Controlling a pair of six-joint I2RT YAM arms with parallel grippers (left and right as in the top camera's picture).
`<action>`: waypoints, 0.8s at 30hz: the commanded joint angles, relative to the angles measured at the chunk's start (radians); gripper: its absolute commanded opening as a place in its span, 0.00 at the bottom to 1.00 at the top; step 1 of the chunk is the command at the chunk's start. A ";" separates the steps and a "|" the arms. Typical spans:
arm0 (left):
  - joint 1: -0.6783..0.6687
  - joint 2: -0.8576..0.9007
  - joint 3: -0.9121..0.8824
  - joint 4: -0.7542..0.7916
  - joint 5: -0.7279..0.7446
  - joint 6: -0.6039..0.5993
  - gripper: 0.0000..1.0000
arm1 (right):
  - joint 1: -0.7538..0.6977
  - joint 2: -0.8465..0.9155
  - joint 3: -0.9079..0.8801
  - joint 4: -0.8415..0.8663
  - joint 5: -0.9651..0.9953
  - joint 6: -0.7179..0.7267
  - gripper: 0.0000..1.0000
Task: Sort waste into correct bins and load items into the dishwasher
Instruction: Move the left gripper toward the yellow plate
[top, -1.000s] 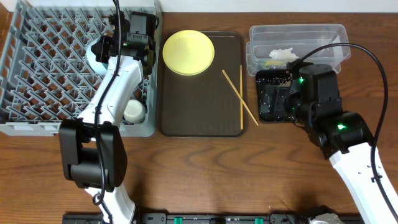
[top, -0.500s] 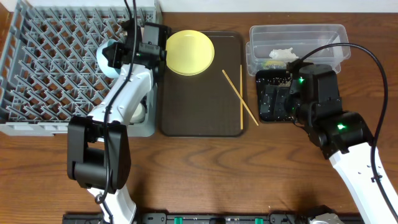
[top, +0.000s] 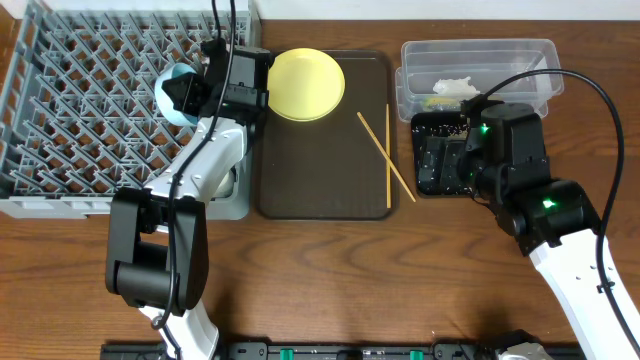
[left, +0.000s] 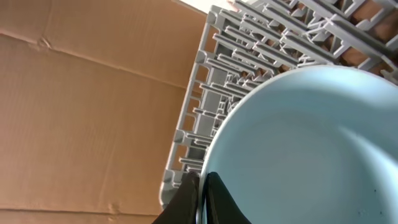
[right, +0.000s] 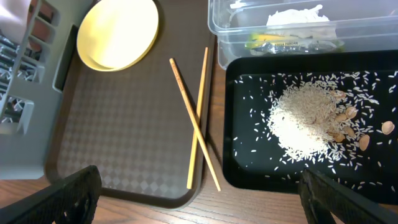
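A light blue bowl (top: 172, 92) hangs tilted on edge over the right side of the grey dishwasher rack (top: 80, 110), its rim pinched by my left gripper (left: 202, 196), which is shut on it. The bowl (left: 311, 143) takes up much of the left wrist view. A yellow plate (top: 303, 84) and crossed chopsticks (top: 385, 155) lie on the brown tray (top: 320, 190). My right gripper (right: 205, 199) hovers open and empty above the black tray (right: 229, 124), where rice (right: 308, 121) is heaped. White paper (right: 292, 15) and a greenish scrap (right: 273, 42) lie in the clear tub (top: 478, 50).
A white item (top: 231, 180) shows in the rack's near right corner, half hidden by the left arm. The right arm (top: 520, 170) covers much of the black tray from overhead. Bare wooden table (top: 350, 280) lies in front.
My left gripper has carried the blue bowl a little rightward and nearer over the rack's right side. The right arm has not moved.
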 joint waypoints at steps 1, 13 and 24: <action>0.000 0.005 -0.021 0.031 0.059 0.190 0.07 | -0.005 0.002 0.006 0.002 0.014 0.003 0.99; -0.047 0.005 -0.021 0.064 0.088 0.569 0.07 | -0.005 0.002 0.006 0.002 0.014 0.003 0.99; -0.071 0.005 -0.021 0.064 -0.011 0.632 0.08 | -0.005 0.002 0.006 0.002 0.014 0.003 0.99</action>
